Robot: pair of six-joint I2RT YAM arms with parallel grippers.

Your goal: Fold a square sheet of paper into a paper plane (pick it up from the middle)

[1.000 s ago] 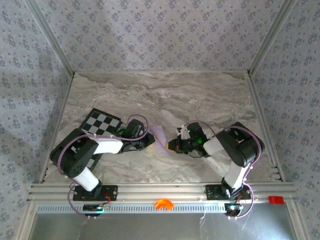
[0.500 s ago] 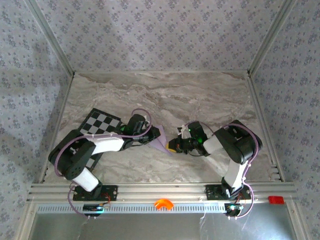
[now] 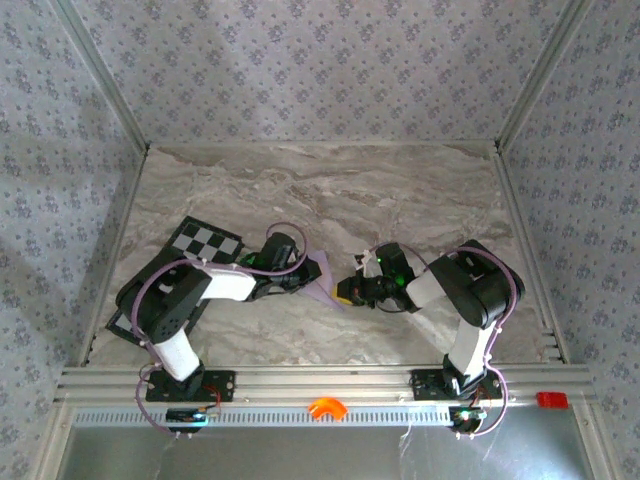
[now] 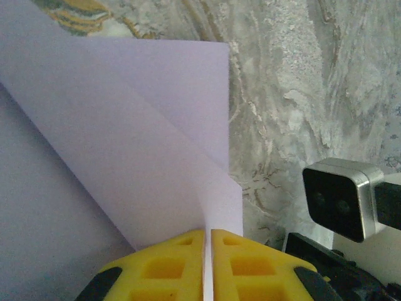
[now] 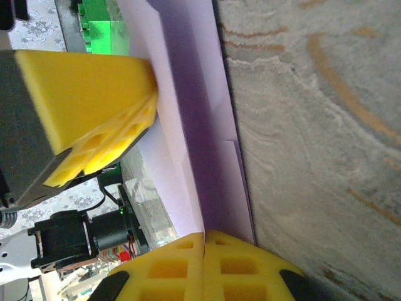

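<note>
The pale lilac sheet of paper (image 3: 322,272) is folded into a narrower creased shape and stands up off the marble table between the two arms. My left gripper (image 3: 305,278) is slightly open at its left edge. In the left wrist view the paper (image 4: 125,125) runs down between the yellow fingertips (image 4: 169,257) of the left gripper (image 4: 207,237). From the right, my right gripper (image 3: 345,291) is shut on the paper's lower corner. In the right wrist view the paper's (image 5: 200,113) fold disappears into the right gripper (image 5: 204,241).
A black-and-white checkered board (image 3: 205,241) lies at the left under the left arm. The marble table (image 3: 330,190) stretches back to patterned walls. A small green block (image 5: 103,25) sits behind the paper in the right wrist view. The right wrist camera (image 4: 341,197) is close beside the left gripper.
The left gripper has moved right onto the paper and its jaws have narrowed on it, and the left elbow has swung inward. The right arm has stayed put.
</note>
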